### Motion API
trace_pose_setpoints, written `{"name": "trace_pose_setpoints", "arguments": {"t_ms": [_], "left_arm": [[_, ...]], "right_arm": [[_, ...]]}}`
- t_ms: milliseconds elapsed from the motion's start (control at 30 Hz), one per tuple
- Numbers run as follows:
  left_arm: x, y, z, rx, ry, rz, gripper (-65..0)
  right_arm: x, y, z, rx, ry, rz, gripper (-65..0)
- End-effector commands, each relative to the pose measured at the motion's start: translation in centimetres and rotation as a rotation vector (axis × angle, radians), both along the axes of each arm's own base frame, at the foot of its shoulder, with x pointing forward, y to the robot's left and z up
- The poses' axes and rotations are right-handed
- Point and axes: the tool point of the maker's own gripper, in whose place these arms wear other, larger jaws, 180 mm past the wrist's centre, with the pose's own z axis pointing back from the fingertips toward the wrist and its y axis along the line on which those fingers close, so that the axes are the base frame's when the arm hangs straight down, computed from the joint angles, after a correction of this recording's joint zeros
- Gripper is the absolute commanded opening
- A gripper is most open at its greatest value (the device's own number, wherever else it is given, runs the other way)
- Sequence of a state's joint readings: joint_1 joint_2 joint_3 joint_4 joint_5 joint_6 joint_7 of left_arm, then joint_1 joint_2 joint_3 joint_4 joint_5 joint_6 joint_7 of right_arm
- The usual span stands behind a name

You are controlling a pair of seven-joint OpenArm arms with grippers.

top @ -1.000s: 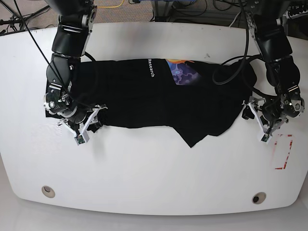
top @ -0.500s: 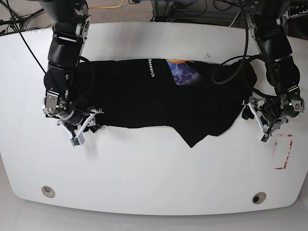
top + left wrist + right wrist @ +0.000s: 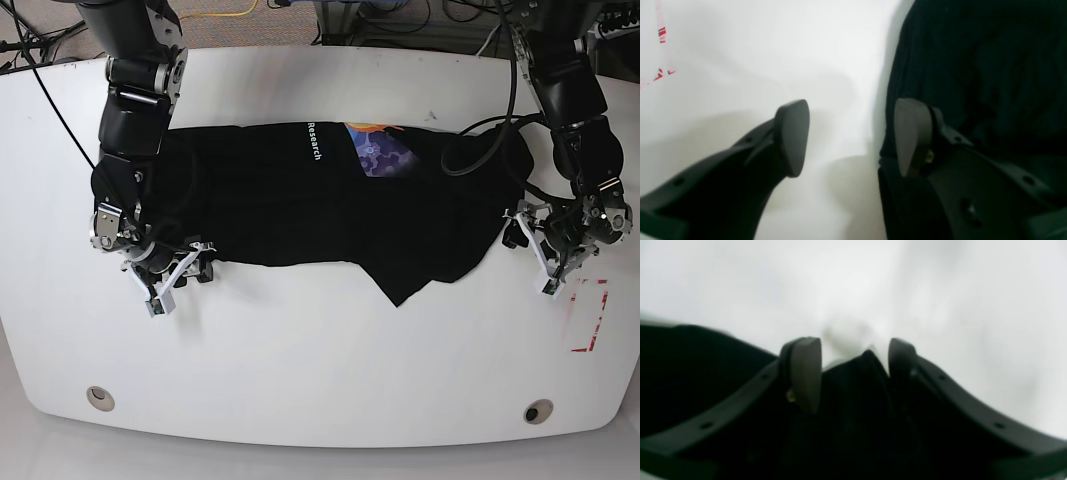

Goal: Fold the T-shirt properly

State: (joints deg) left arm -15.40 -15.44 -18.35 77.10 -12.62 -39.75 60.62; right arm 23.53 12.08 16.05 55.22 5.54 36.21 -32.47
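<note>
- The right gripper [image 3: 853,373], at the lower left of the shirt in the base view, has its jaws partly apart with a peak of black cloth standing up between them; whether the pads press on the cloth cannot be told.
- In the right wrist view one pad [image 3: 805,373] sits left of that fold and the other at its right, with white table beyond.
- The left gripper [image 3: 851,138], at the right edge of the base view, stands open with nothing between its fingers.
- In the left wrist view its left finger [image 3: 791,136] is over bare table, while its right finger [image 3: 912,135] lies at the shirt's edge; the gap between shows only white surface.
- The shirt [image 3: 320,215], black, is spread across the middle of the table [image 3: 320,370], long side running left to right, with a pointed flap hanging toward the lower centre.
- Near its upper edge white lettering [image 3: 312,141] reads "Research", turned sideways.
- Just right of the lettering is an orange and purple-blue print [image 3: 380,150].
- Red marks [image 3: 590,320] sit on the table at the lower right, beside the left gripper.
</note>
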Motion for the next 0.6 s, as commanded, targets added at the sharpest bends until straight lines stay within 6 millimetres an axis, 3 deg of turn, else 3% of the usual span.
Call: {"name": "trace_pose_setpoints", "arguments": {"t_ms": [0, 300, 567], "left_arm": [[1.22, 0.33, 1.86, 0.006, -0.059, -0.005, -27.2], [1.22, 0.40, 1.88, 0.008, -0.059, -0.005, -27.2], [1.21, 0.43, 1.87, 0.009, -0.059, -0.004, -27.2]], "right_arm": [[1.78, -0.33, 1.76, 0.027, -0.063, -0.012, -37.3], [1.90, -0.91, 1.68, 0.030, -0.070, -0.023, -38.7], [1.82, -1.03, 1.64, 0.028, -0.068, -0.021, -59.0]]}}
